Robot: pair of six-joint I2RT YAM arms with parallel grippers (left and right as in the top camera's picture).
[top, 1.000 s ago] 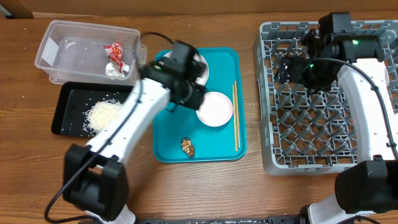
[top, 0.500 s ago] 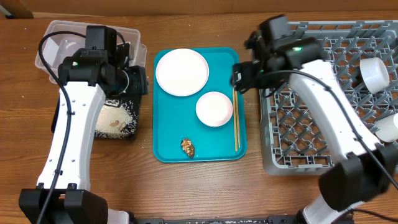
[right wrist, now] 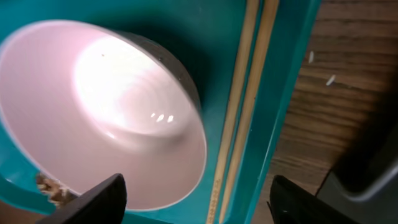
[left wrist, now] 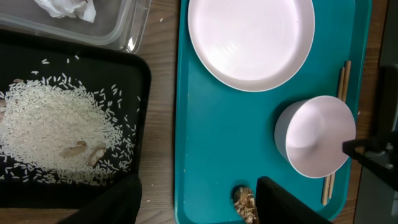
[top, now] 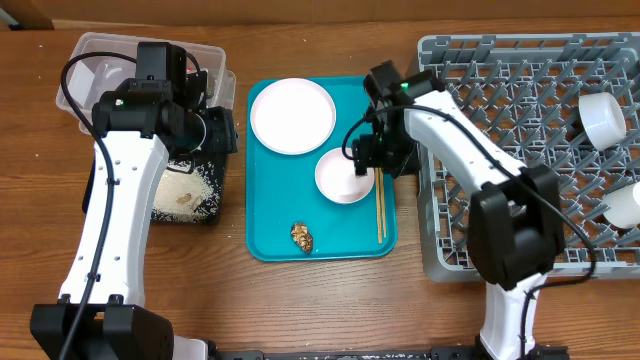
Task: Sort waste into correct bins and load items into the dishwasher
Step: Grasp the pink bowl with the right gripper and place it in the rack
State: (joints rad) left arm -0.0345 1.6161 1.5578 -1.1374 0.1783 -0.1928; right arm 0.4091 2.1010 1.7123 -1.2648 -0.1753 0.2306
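Note:
My right gripper (top: pixel 372 158) (right wrist: pixel 199 208) is open and empty, low over the white bowl (top: pixel 340 180) (right wrist: pixel 106 112) and the wooden chopsticks (top: pixel 380 205) (right wrist: pixel 249 93); the bowl's rim is between its fingers. My left gripper (top: pixel 210 130) (left wrist: pixel 196 208) is open and empty, high over the black tray (top: pixel 100 180) (left wrist: pixel 134 78), which holds the rice (top: pixel 190 190) (left wrist: pixel 50 134). The white plate (top: pixel 292 115) (left wrist: pixel 252 37) and the brown lump (top: pixel 302 236) (left wrist: pixel 244 202) are on the teal tray. A crumpled bit of wrapper (left wrist: pixel 65 7) lies in the clear tub (top: pixel 90 65).
The teal tray (top: pixel 270 225) sits in the middle. The grey dish rack (top: pixel 500 130) stands at the right, with two white cups near its right edge. The rack's left wall is close beside my right gripper.
My right arm has swung from the rack down to the bowl and chopsticks. My left arm went from over the plate to the bins and has held still since.

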